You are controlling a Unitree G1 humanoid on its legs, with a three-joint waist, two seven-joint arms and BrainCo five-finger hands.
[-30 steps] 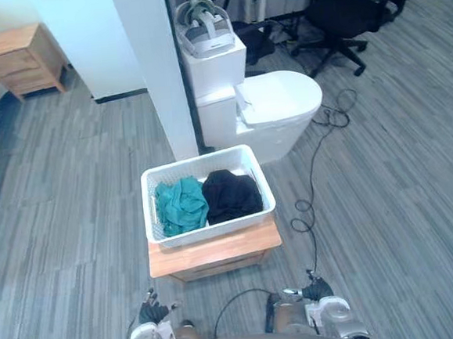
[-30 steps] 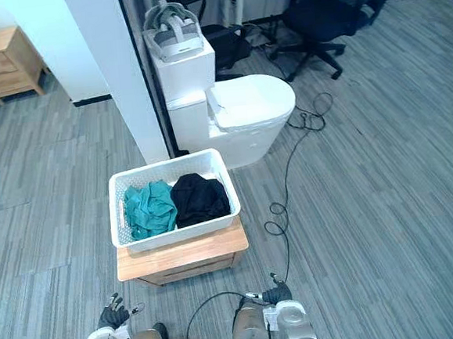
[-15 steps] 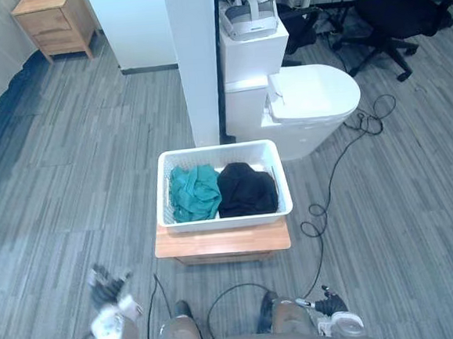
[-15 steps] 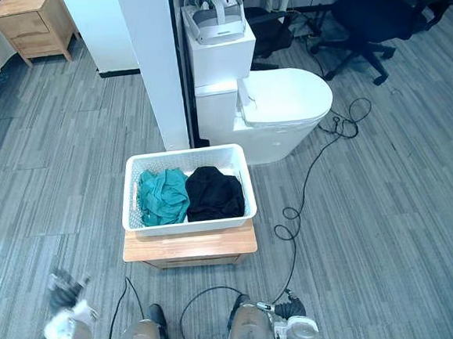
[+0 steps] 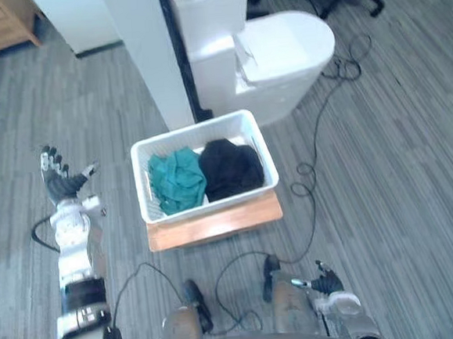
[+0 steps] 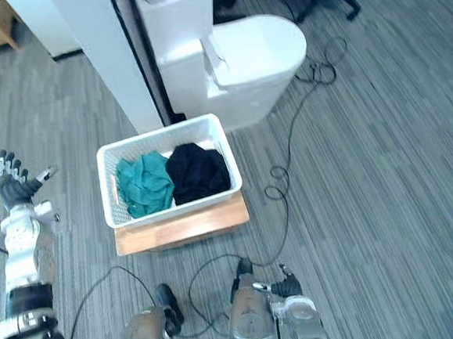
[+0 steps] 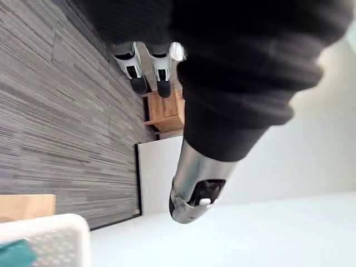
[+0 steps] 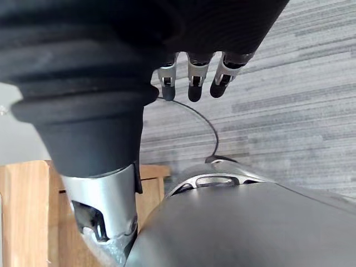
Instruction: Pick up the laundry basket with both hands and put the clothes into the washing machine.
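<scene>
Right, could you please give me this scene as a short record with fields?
basket: white laundry basket on a low wooden stand, neither hand touching it
contents: teal garment on the robot's left, black garment on its right
left hand: held up off to the basket's left, fingers spread, empty
right hand: low by the robot's body, fingers straight, empty
behind basket: white toilet
task state: basket not yet picked up
</scene>
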